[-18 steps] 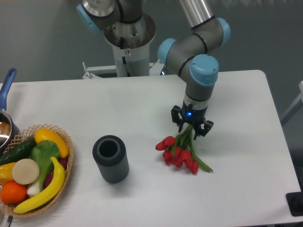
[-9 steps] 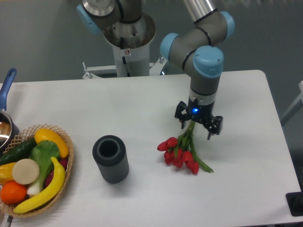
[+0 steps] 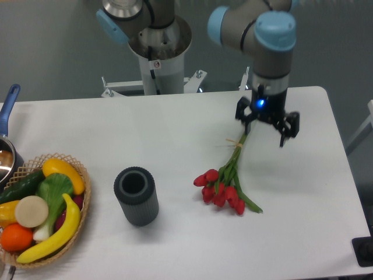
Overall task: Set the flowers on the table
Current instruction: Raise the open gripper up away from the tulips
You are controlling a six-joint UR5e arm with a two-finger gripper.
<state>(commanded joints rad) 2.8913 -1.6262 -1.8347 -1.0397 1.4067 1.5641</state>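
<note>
The flowers [image 3: 224, 184], a bunch of red tulips with green stems tied with pale string, lie flat on the white table [image 3: 175, 128], heads toward the front and stem ends toward the back right. My gripper [image 3: 267, 129] hangs above the stem ends, lifted off them, open and empty.
A dark grey ribbed cylinder vase [image 3: 136, 195] stands upright left of the flowers. A wicker basket [image 3: 81, 192] with fruit and vegetables sits at the front left edge. A pot with a blue handle [image 3: 8, 105] is at the far left. The robot base [image 3: 158, 52] stands behind the table.
My gripper has let go of the stems, opened, and risen up and to the right. The flowers stay lying on the table.
</note>
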